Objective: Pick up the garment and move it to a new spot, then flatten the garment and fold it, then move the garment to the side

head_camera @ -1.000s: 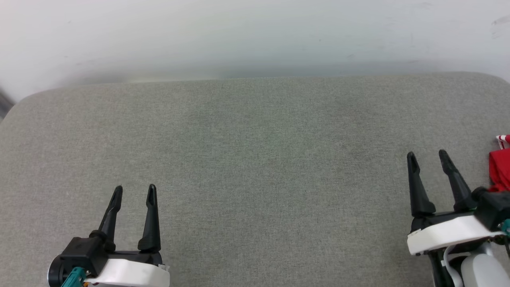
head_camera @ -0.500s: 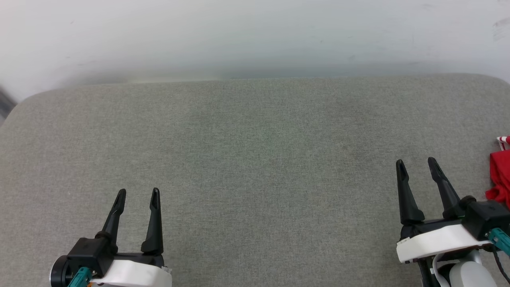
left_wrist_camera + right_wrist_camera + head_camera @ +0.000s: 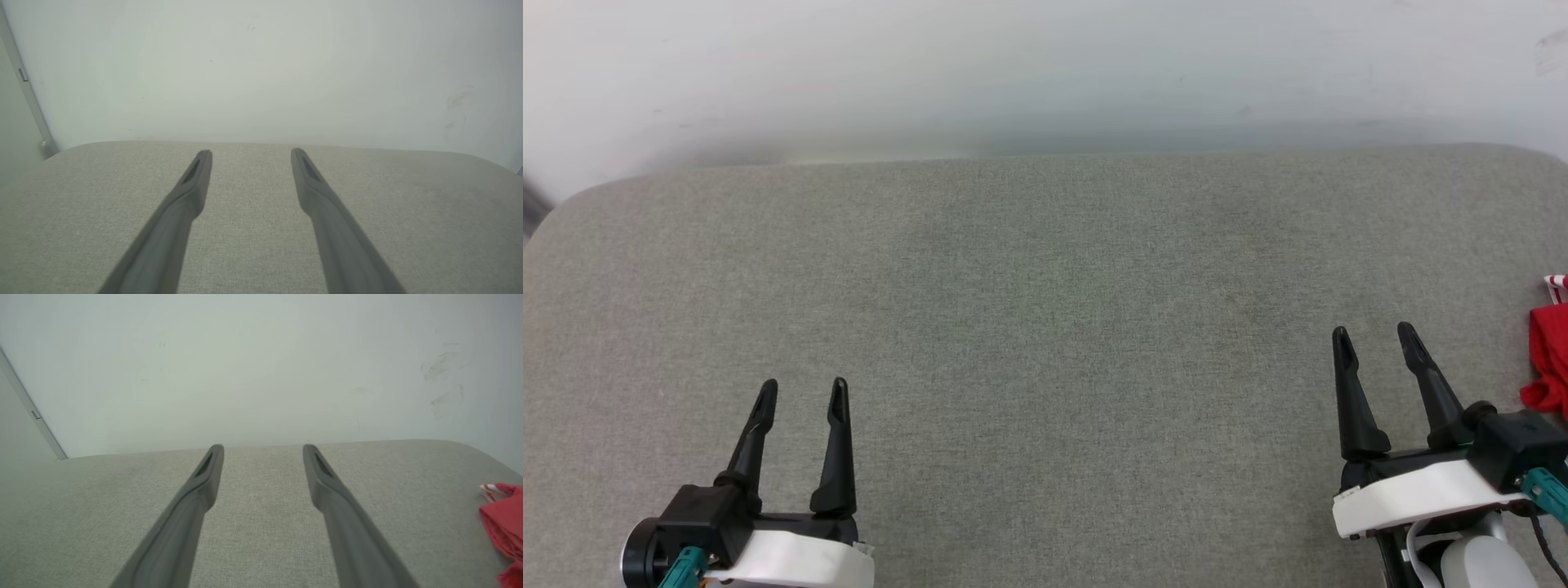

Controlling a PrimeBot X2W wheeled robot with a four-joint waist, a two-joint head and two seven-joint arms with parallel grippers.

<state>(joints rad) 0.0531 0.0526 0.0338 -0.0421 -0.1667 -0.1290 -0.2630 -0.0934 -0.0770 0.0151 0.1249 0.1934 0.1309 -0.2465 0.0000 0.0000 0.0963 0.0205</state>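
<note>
The garment [image 3: 1550, 351] is a red bunch with a bit of white-and-red striped trim, lying at the far right edge of the head view; most of it is cut off by the frame. It also appears in the right wrist view as red cloth [image 3: 503, 526] at the lower right. My right gripper [image 3: 1374, 336] stands open just left of the garment, apart from it, nothing between its fingers. My left gripper [image 3: 802, 388] is open at the lower left, far from the garment. Both wrist views show spread fingers over bare fabric: left gripper [image 3: 248, 154], right gripper [image 3: 263, 450].
A wide grey fabric surface [image 3: 1045, 327] with rounded far corners lies under both arms. A pale wall [image 3: 1045, 73] rises right behind its far edge. A thin vertical strip [image 3: 24, 81] runs down the wall at the left.
My right gripper has drawn back toward me and slightly left, away from the garment, uncovering its lower red edge. The left gripper has barely shifted. The garment lies where it was.
</note>
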